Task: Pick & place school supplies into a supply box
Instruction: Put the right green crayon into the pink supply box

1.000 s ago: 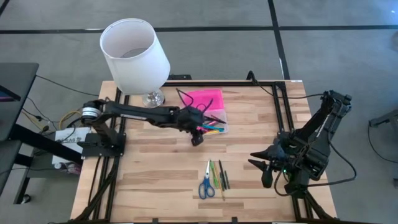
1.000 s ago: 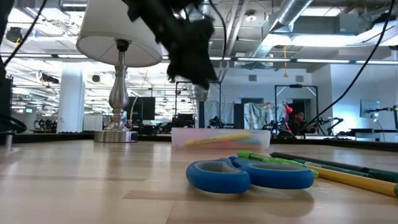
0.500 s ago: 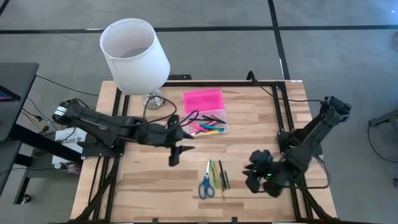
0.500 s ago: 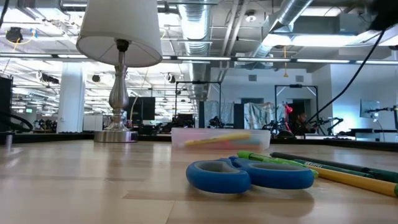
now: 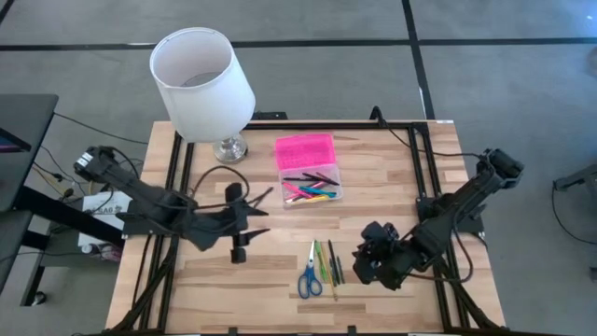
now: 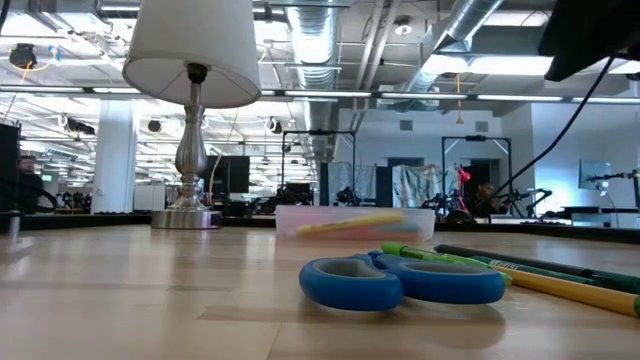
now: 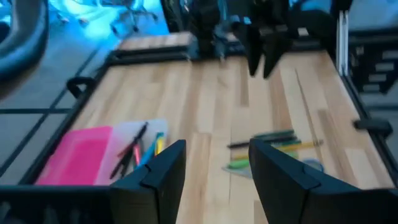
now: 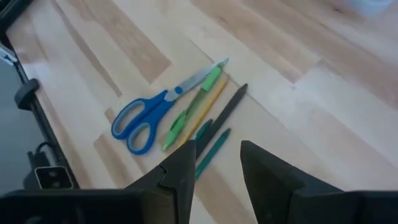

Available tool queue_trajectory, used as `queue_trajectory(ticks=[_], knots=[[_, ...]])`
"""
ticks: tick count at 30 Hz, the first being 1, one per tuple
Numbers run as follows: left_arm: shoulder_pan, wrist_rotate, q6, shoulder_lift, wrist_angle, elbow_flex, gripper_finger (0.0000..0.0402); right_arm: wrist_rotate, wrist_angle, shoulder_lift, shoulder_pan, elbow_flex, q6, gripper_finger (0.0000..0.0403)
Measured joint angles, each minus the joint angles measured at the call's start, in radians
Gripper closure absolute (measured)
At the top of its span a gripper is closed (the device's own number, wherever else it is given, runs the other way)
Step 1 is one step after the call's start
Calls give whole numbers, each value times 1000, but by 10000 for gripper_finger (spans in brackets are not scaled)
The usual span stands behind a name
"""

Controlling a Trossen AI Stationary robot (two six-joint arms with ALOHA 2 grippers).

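Blue scissors (image 5: pixel 310 278) near desk (image 5: pixel 215 280) front edge; my right claw (image 5: pixel 366 266) open beside them, left claw (image 5: pixel 244 231) open, empty.

Scissors (image 5: pixel 310 278) left of pens (image 5: pixel 328 263) (touching)

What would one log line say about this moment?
left gripper: open, empty, beside supply box | right gripper: open, above loose pens and scissors | box: partly filled

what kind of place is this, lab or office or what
Probably a robotics lab in a large open industrial hall. The low view shows exposed ceiling ducts and rows of equipment racks behind the wooden table, which sits in a black metal frame carrying both arms.
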Motion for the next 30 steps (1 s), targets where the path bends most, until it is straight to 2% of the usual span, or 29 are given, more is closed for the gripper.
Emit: queue_trajectory(ticks=[8, 13, 18, 30], knots=[[-9, -20, -27, -25, -12, -2, 231, -108, 21, 50, -29, 0, 21, 283], [-6, 33, -28, -25, -12, -2, 231, -108, 45, 50, -49, 0, 20, 283], [-4, 33, -28, -25, -12, -2, 231, -153, 44, 50, -57, 0, 21, 283], [-4, 52, -29, -25, -12, -2, 231, -153, 50, 61, -57, 0, 10, 283]])
